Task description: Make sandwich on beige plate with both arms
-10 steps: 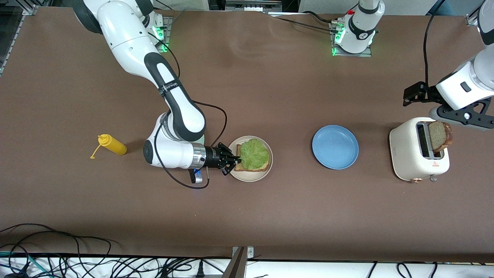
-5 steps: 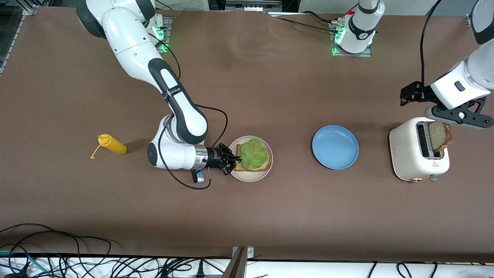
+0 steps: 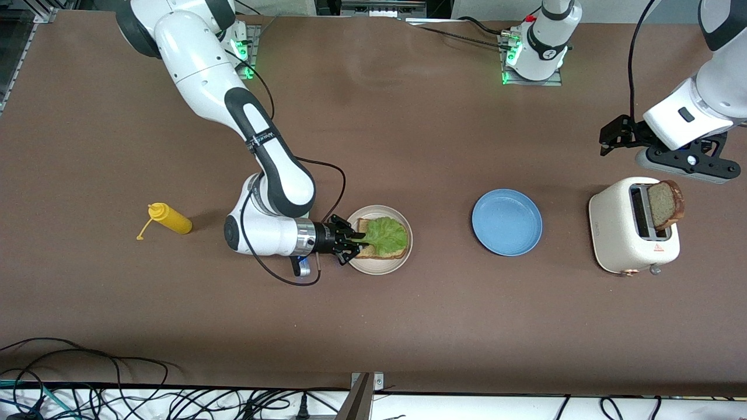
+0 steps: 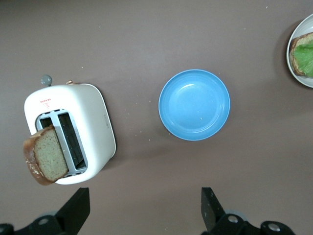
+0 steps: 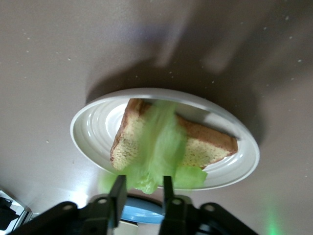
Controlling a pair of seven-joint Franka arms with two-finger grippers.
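Lettuce point(image 3: 387, 235) on bread point(image 3: 373, 251) on beige plate point(image 3: 380, 266)

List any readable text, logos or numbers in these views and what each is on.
Nothing can be read for certain.
Red mark with small print on the white toaster, by its slots: too small to read.
White lettering on the black band of the right arm's forearm: too small to read.
Round dark badge on the left arm's base: its character cannot be made out.
Beige plate, blue plate, mustard bottle: no text.
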